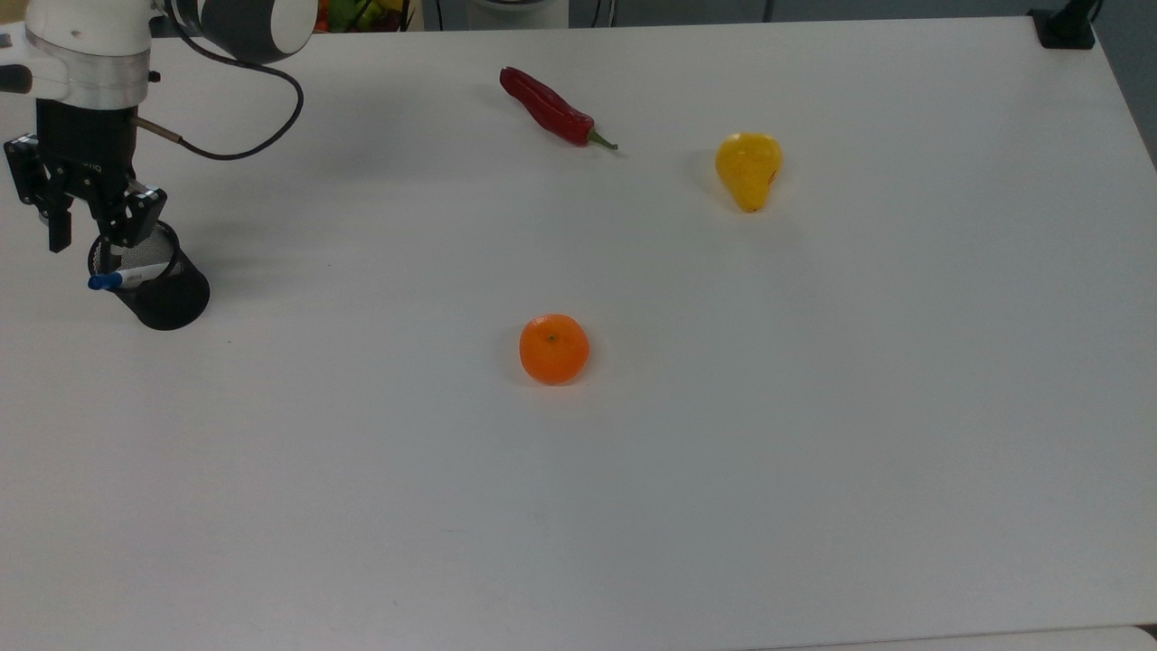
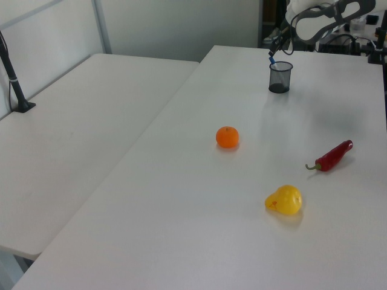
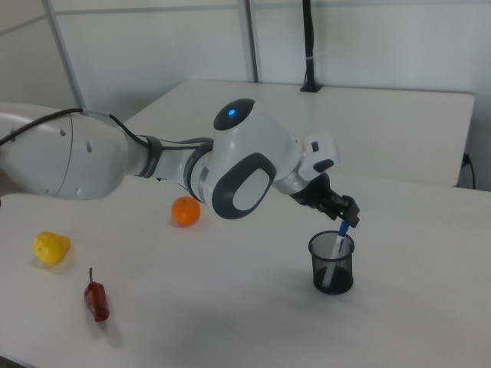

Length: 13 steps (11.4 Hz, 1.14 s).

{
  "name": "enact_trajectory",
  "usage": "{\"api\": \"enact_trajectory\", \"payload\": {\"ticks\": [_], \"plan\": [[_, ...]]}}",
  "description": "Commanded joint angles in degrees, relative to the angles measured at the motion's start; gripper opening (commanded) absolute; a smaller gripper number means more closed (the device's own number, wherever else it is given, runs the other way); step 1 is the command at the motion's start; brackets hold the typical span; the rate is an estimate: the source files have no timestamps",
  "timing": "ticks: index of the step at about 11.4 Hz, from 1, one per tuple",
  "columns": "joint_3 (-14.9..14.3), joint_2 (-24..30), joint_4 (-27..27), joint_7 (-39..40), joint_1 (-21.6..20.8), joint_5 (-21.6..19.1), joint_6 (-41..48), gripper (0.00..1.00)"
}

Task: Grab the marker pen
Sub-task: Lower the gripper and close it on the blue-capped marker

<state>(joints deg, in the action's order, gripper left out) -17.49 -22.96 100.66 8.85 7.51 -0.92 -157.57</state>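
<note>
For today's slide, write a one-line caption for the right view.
Robot arm's gripper poised over the blue-capped marker pen standing in a black mesh cup.

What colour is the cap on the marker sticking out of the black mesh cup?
Blue, on the marker; the top view shows it best.

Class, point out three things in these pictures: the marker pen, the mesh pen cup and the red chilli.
marker pen [image 1: 106, 281]: top view, on its blue cap.
mesh pen cup [image 1: 172, 298]: top view, on its dark outer wall.
red chilli [image 1: 546, 107]: top view, on the middle of its body.
</note>
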Motion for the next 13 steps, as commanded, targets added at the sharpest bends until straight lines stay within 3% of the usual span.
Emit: {"api": "enact_trajectory", "payload": {"ticks": [1, 11, 12, 13], "plan": [[-0.4, -1.5, 0.7, 0.6, 0.3, 1.4, -2.8, 0.53], [-0.3, -3.3, 0.7, 0.6, 0.1, 1.4, -5.2, 0.54], [-0.3, -3.6, 0.6, 0.6, 0.1, 1.4, -5.5, 0.51], [-0.3, -3.8, 0.7, 0.6, 0.1, 1.5, -5.7, 0.41]]}}
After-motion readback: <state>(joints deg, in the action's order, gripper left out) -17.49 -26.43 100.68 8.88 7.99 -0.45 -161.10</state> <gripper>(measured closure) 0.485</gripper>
